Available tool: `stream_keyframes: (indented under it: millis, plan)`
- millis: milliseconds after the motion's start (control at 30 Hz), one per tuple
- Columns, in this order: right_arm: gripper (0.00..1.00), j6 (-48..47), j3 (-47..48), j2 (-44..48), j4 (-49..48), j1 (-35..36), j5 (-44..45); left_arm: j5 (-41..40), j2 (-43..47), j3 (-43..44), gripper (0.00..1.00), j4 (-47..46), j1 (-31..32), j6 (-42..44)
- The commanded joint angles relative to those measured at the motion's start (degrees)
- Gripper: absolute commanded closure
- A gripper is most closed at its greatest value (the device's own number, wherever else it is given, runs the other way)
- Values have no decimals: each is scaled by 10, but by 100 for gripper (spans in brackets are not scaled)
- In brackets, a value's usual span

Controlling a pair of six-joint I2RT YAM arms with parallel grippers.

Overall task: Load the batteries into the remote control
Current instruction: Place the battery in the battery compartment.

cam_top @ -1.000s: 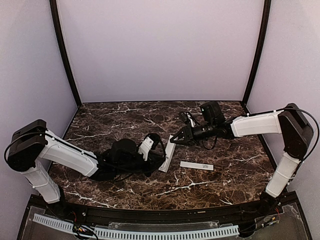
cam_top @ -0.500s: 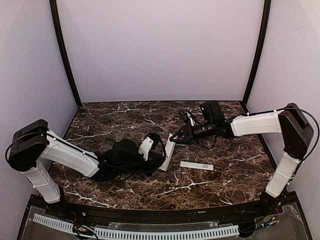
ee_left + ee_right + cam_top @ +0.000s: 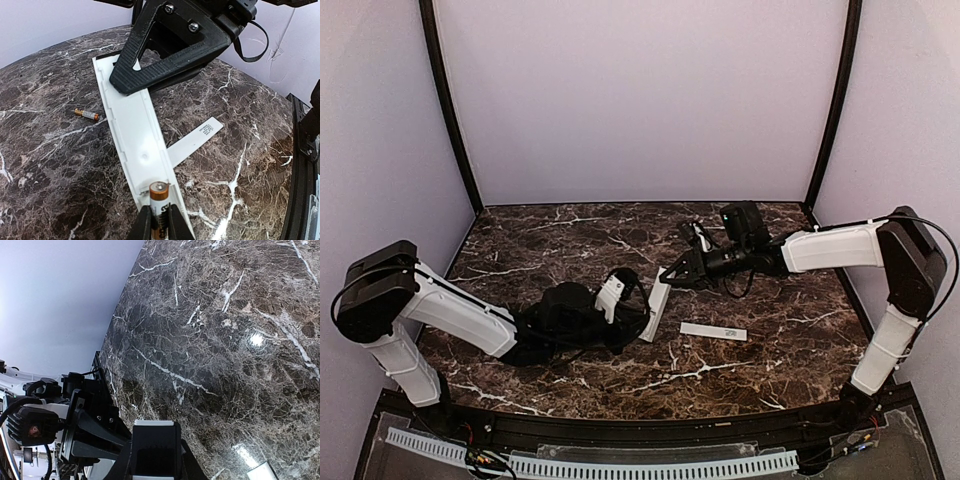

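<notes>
Little has shifted in the last second; the left arm's wrist sits only a touch farther back from the remote control (image 3: 132, 130), which lies almost where it was, while the right arm is unchanged. Left of the remote, well apart from it, one battery (image 3: 86, 114) lies alone on its side on the marble table (image 3: 45, 165). At the remote's near end the left gripper (image 3: 160, 222) pinches the second battery (image 3: 159, 197) between narrow fingertips; its gold cap points along the remote and rests right at that end, though whether it touches the casing is hard to tell. The remote runs as a white bar away from this gripper, slanting up and to the left in the left wrist view. At the remote's far end the right gripper (image 3: 668, 279) is clamped on it; one black triangular finger lies across the white surface, and the right wrist view shows that end, with its dark section, between the fingers. Right of the remote, the flat white cover strip (image 3: 195, 142) lies on the table; its near end is apart from the remote's edge.
</notes>
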State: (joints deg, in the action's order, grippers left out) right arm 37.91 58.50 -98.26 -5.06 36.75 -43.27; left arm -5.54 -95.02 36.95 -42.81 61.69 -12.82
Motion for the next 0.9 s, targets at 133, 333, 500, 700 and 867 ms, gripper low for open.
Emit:
stream_keyframes:
  millis: [133, 333, 500, 700, 867]
  plan:
    - [100, 18, 19, 23, -18, -5, -24, -11, -1, -20, 87, 16, 1, 9]
    - [100, 20, 21, 25, -19, -6, -25, -14, -5, -20, 85, 21, 1, 7]
    - [100, 22, 21, 23, -20, -8, -26, -11, -6, -16, 84, 26, 1, 6]
    - [100, 21, 20, 23, -19, -9, -25, -10, -6, -15, 85, 30, 2, -1]
    - [100, 16, 20, 25, -15, -9, -21, -10, -7, -14, 86, 30, 2, -9]
